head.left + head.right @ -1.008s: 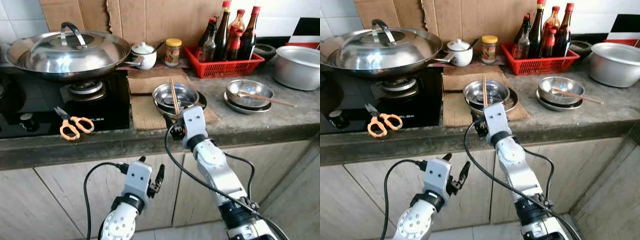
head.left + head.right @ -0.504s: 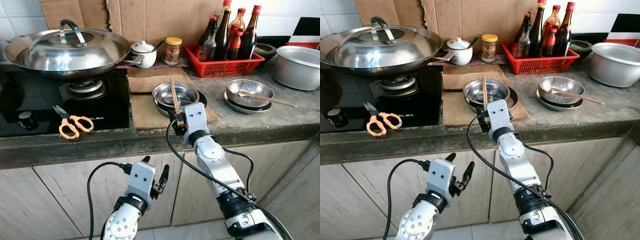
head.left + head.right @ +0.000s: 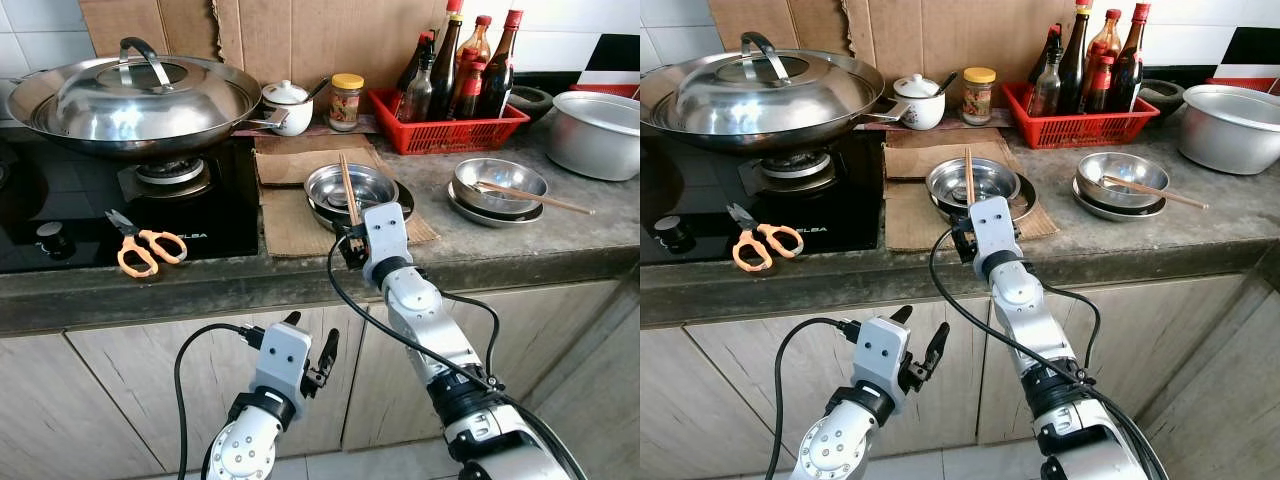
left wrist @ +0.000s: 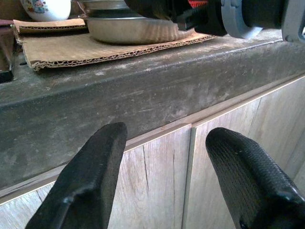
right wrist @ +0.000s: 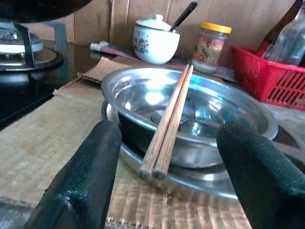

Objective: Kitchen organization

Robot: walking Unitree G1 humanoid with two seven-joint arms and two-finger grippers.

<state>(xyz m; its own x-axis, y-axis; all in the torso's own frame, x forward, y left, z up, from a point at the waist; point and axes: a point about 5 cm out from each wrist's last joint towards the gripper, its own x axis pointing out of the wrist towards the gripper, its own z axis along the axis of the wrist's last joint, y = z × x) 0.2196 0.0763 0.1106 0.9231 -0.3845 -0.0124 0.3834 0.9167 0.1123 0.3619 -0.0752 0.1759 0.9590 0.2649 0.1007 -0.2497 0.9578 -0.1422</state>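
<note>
Chopsticks (image 5: 167, 121): one wooden pair, lying side by side across the rim of a steel bowl (image 5: 190, 117), near ends jutting past the rim toward the counter's front edge.
Steel bowl: nested in a wider steel dish (image 3: 322, 214) on a sheet of cardboard (image 3: 293, 225), at the middle of the counter (image 3: 560, 240), close to its front edge.
Right gripper (image 5: 167, 167): raised to the counter's front edge, pointing at the bowl; fingers spread wide, one on each side of the chopsticks' near ends, touching neither them nor the bowl.
Left gripper (image 4: 167, 157): low before the cabinet doors (image 4: 157, 181), under the counter's edge; fingers apart, holding nothing.
Second steel bowl (image 3: 499, 184): to the right on the counter, stacked in a dish, another chopstick pair (image 3: 535, 198) resting across it.
Red basket (image 3: 447, 128): behind the bowls near the wall, holding dark sauce bottles.
Jar (image 3: 346, 102): yellow lid, left of the basket, beside a white lidded pot (image 3: 287, 108).
Wok (image 3: 130, 100): lidded, on the gas hob at the counter's left.
Scissors (image 3: 143, 246): orange handles, on the hob's front edge.
Steel pot (image 3: 598, 132): at the counter's far right.
</note>
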